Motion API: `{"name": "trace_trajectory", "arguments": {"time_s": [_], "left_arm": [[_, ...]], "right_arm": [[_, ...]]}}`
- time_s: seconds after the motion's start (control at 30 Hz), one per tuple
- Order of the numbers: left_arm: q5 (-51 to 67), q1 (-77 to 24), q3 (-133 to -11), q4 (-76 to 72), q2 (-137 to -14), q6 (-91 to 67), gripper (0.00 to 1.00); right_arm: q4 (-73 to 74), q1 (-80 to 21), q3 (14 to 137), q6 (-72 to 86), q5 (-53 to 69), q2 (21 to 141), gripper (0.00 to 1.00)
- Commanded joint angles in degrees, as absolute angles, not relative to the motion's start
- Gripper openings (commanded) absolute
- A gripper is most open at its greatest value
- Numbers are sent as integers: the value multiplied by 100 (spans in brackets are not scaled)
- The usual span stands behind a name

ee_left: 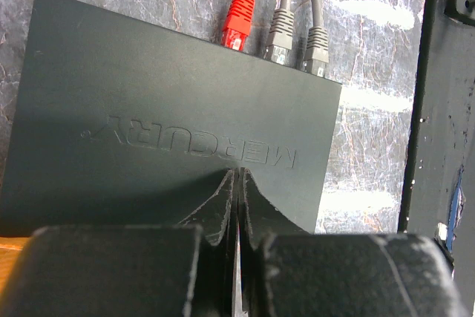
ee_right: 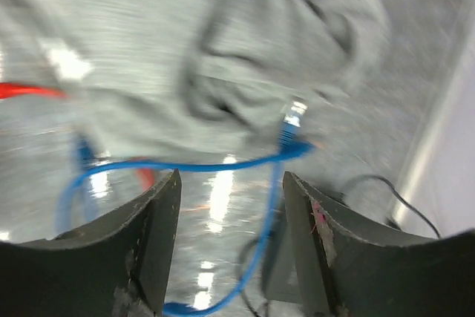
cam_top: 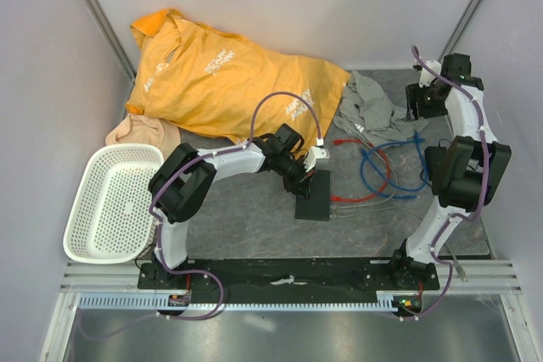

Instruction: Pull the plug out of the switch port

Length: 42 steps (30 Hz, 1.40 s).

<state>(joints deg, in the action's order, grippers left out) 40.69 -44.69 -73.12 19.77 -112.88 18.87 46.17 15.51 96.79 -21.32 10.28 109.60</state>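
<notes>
The switch is a flat matte-black box marked MERCURY lying on the grey mat. A red plug and two grey plugs sit in the ports along its right edge. My left gripper is shut and empty, its tips down on the near part of the switch's top face. My right gripper is open and empty, hovering at the far right over a loose blue cable with a free blue plug. That view is blurred.
An orange shirt lies at the back and a grey cloth to its right. A white basket stands at the left. Red and blue cables loop right of the switch. A black plate borders the mat.
</notes>
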Motion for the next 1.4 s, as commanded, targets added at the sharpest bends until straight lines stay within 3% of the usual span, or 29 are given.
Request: {"name": "trace_trajectory", "arguments": {"time_s": [0.0,0.2,0.43,0.83,1.37], "left_arm": [[3314,-4456,-7145,2355,-11672,1995,1],[3305,-4447,-7154,2530,-11575,2170,2],[3261,-4438,-7172,2646,-11452,2338,1],[3050,-4439,-7023,2681,-11224,2435,2],[3111,-4474,-7031,2681,-11276,2435,1]], "right_arm": [[4896,1459,9599,-2364,3012,10433,66],[5623,1099,9097,-3011,4797,10695,66],[8363,300,9281,-5412,5695,11995,59],[8358,-474,8992,-5651,5370,12981,51],[8209,-931,8103,-5766,5449,13175,48]]}}
